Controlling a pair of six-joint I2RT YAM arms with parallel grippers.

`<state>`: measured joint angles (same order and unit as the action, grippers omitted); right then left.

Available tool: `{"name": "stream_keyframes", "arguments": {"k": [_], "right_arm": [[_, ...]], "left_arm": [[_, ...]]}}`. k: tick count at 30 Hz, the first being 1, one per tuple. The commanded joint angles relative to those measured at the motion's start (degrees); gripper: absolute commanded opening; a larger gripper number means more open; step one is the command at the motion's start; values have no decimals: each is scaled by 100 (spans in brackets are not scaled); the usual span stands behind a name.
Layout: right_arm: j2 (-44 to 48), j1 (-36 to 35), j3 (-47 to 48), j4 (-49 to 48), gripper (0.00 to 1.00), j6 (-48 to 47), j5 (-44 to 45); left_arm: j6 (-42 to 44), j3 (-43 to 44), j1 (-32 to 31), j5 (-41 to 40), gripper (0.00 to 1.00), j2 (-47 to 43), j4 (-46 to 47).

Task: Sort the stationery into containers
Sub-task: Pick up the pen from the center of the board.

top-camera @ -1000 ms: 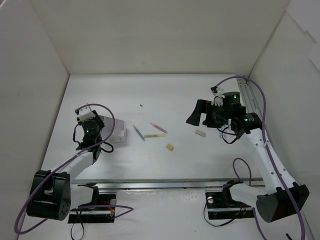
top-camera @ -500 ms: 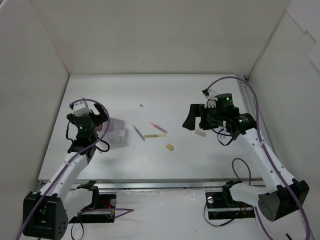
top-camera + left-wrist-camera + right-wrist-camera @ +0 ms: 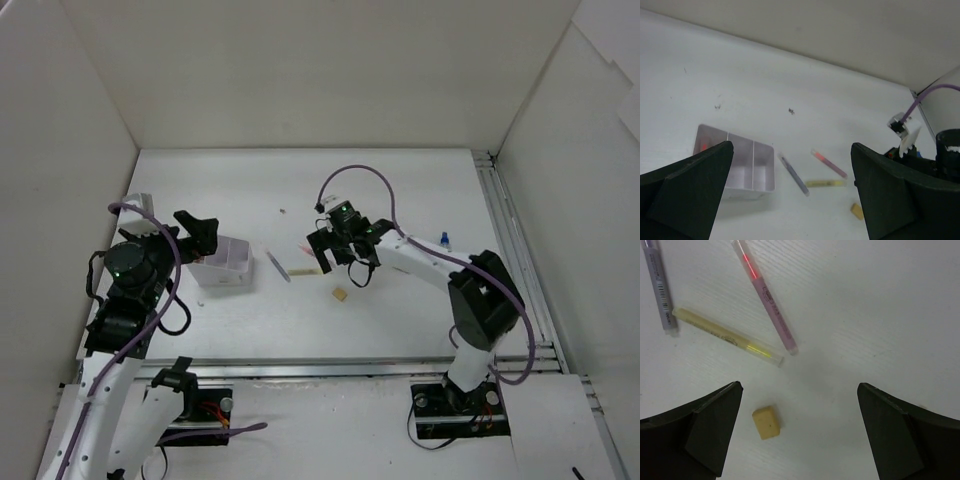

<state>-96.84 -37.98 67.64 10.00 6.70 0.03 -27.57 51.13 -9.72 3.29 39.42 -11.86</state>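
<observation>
Left gripper [image 3: 792,146] & right gripper [image 3: 800,387] both spread wide, nothing held; stationery loose on the white desk [image 3: 400,320].
We see the thin pink plastic pen [image 3: 767,297], thin yellow plastic pen [image 3: 727,337], thin purple-grey pen [image 3: 659,285] and small tan block eraser [image 3: 766,422] close together mid-desk, w/ the low white compartmented box [image 3: 764,167] near the left edge. We judge the pens light, stiff, slick, apt to roll: pinch across the barrel mid-length. The eraser looks light, grippy: take its short sides. Right arm reaches to centre, wrist angled down by the pink and yellow pens. Left arm sits raised by the left edge, tilted toward the box.
</observation>
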Motion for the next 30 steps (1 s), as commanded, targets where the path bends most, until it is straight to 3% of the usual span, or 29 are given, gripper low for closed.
{"name": "stream_keyframes", "arguments": {"k": [1,6,11,14,15,18,21,30], "right_arm": [[-387,-219,643,-587,98,-485,744],[-1476,-298,1330,-596,91,-573,586],[-1856,-281,1445,-604,90,-556,612],[-2014,-263,1481,-604,83,-512,673],[-2058,-280,1489,-622,72,-486,717],[-2155,-245,1489,-604,53,-485,770],[-2094,-140,1288,-613,40,-433,447],[-1944,422,830,-745,19,-432,-985]], "left_arm": [[-134,-191,-22,304,100,-162,-343],[-46,-411,-22,436,100,-312,-352],[24,-438,-22,497,100,-338,-458],[59,-455,-22,515,100,-356,-467],[42,-490,-22,454,100,-365,-458],[33,-753,-22,287,100,-505,-274],[42,-877,-22,322,100,-637,-194],[-55,-824,-22,14,100,-672,-177]]}}
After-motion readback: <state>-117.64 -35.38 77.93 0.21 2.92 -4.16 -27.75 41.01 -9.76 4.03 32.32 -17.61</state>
